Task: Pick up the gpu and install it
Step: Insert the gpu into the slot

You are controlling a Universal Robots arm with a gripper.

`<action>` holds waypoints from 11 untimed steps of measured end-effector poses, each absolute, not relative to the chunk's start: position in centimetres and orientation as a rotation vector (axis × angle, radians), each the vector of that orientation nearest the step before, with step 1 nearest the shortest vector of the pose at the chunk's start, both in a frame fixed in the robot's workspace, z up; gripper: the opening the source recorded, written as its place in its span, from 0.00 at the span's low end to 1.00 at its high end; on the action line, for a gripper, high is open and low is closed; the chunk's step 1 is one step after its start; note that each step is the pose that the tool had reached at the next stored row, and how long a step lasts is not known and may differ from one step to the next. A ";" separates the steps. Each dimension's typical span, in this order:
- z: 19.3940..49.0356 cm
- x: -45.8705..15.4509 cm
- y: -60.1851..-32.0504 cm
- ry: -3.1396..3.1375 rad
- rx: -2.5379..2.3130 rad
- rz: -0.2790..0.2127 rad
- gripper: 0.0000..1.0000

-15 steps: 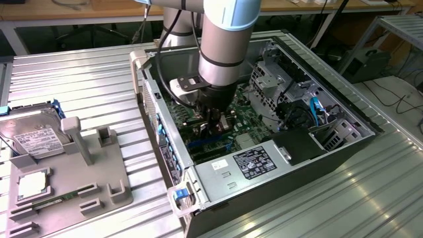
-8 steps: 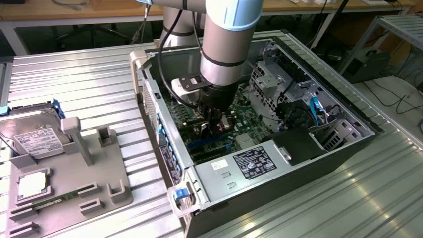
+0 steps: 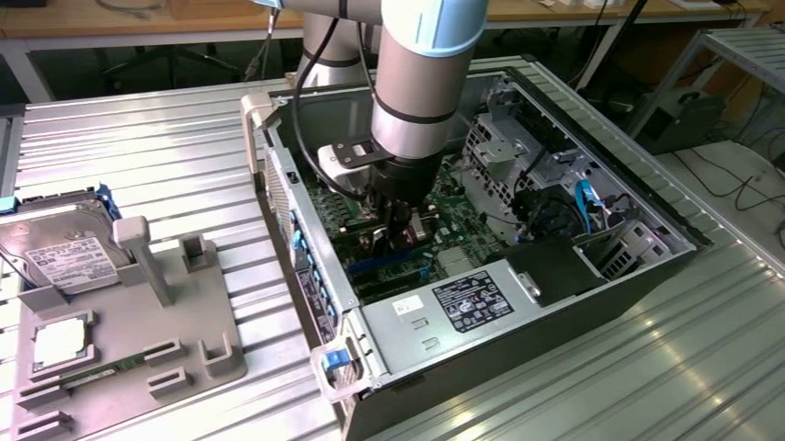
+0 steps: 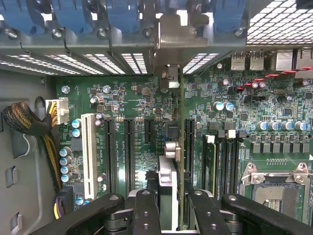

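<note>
A green motherboard is shown lined with black slots and one white slot — blue latches and the silver-edged gpu are also pictured.

Arm reaching steeply downward, wrist vertical, pincer pointing down, fingers pinched on the gpu edge

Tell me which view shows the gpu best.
The wrist view: the gpu runs edge-on from the gripper to its bracket. In the exterior view the arm and gripper hide most of it.
</note>
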State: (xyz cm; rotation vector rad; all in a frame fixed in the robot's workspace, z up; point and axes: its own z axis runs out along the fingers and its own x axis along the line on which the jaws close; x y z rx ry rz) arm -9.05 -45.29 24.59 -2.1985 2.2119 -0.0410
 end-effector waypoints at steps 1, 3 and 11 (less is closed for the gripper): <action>24.6 -9.0 -45.3 2.214 -2.197 -0.041 0.29; 24.6 -9.0 -45.3 2.215 -2.195 -0.041 0.29; 24.6 -9.2 -45.3 2.219 -2.192 -0.041 0.29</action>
